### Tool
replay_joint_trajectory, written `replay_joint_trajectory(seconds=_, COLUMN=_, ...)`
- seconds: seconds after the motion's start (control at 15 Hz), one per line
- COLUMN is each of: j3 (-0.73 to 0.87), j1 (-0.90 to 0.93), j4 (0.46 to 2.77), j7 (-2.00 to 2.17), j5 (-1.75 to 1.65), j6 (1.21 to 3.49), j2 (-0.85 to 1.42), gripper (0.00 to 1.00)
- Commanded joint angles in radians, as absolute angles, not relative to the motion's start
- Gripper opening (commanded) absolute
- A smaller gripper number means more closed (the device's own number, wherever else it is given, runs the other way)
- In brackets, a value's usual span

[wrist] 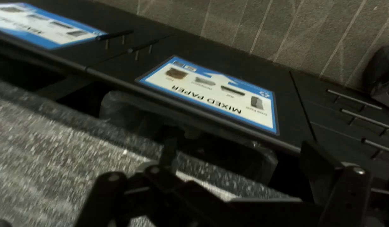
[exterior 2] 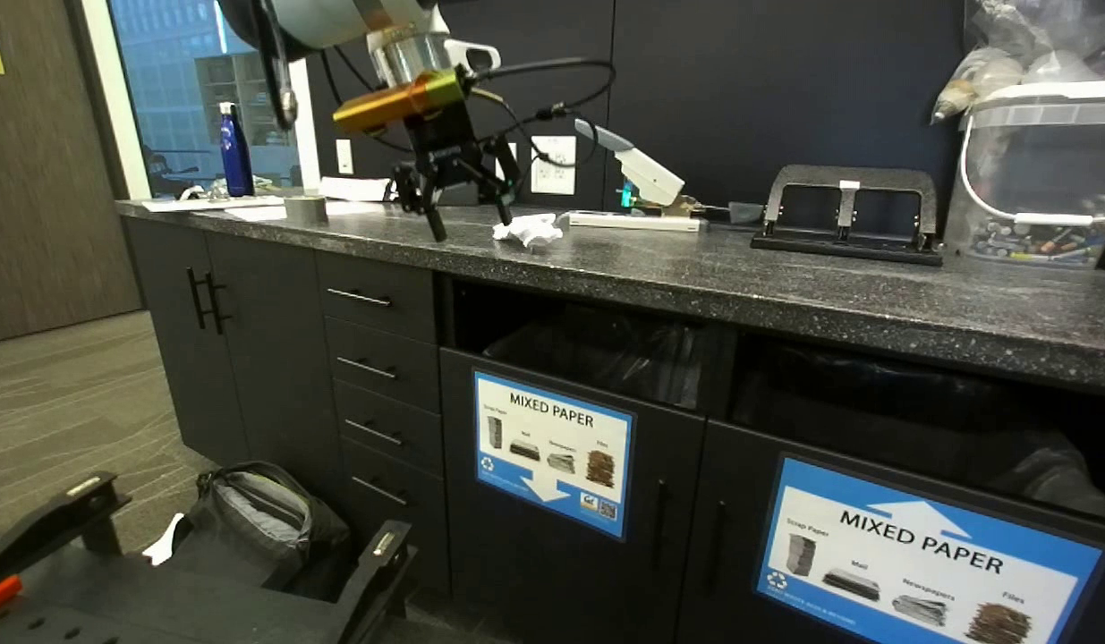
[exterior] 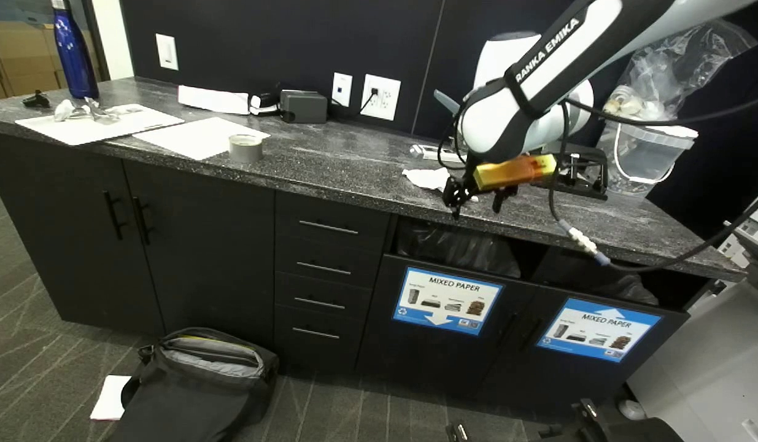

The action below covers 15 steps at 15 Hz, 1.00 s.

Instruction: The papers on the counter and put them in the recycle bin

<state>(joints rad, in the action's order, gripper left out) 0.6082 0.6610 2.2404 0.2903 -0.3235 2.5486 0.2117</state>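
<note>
A crumpled white paper [exterior: 426, 178] lies on the dark speckled counter [exterior: 336, 162] near its front edge; it also shows in an exterior view [exterior 2: 528, 231]. Another small white wad [exterior: 64, 110] lies on a flat sheet at the counter's far end. My gripper [exterior: 477, 207] is open and empty, beside the nearer paper and close to the front edge; it also shows in an exterior view [exterior 2: 471, 225]. In the wrist view the open fingers [wrist: 238, 151] are over the counter edge and the lined recycle bin [wrist: 118, 105]; no paper shows there. The bin opening [exterior 2: 606, 353] is under the counter.
Flat white sheets [exterior: 201, 138], a grey tape roll [exterior: 245, 148] and a blue bottle [exterior: 75, 52] stand toward one end. A stapler [exterior 2: 646, 174], a hole punch [exterior 2: 847, 215] and a clear bucket [exterior 2: 1035, 161] stand toward the other. A bag [exterior: 201, 387] lies on the floor.
</note>
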Motion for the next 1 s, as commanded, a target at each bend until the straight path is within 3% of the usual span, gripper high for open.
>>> replay_joint_trajectory(seconds=0.0, j3=0.427, j1=0.531, j4=2.112, j7=0.335, j5=-0.531, j6=2.409, j2=0.142, gripper=1.0)
replay_joint_trajectory(seconds=0.33, j3=0.15, j1=0.268, j4=2.024, j7=0.091, j5=-0.465, j6=2.448, j2=0.216, gripper=1.0)
replay_joint_trajectory(seconds=0.93, j3=0.053, j1=0.053, j4=1.788, j7=-0.186, j5=-0.403, j6=2.514, j2=0.471, gripper=1.0)
